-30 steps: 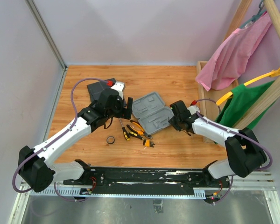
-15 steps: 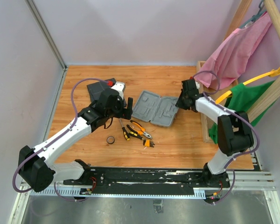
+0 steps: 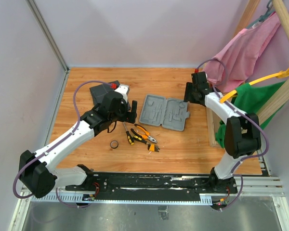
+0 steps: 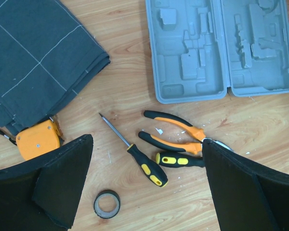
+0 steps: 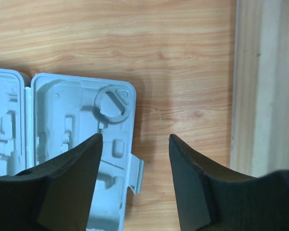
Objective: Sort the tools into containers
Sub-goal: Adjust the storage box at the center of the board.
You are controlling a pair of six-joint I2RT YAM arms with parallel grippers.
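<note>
Pliers [image 4: 176, 132], screwdrivers [image 4: 147, 168] and tape ring [image 4: 107, 203] lie loose on the counter [image 3: 183, 149] beside the case [image 3: 164, 113], spread flat with hollows up for filling, while the left pincer [image 4: 147, 139] gapes above them and the right pincer [image 5: 135, 137], also apart and seemingly empty, hangs over the case's corner.

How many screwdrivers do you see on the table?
2. The first screwdriver lies left of the pliers; the second screwdriver lies just below their handles, its tip hidden. More could be hidden.

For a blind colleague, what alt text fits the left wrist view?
An open grey case lies on the wooden table above orange-handled pliers, two screwdrivers and a black tape ring. A dark folded cloth sits upper left; the open left gripper frames the bottom.
</note>
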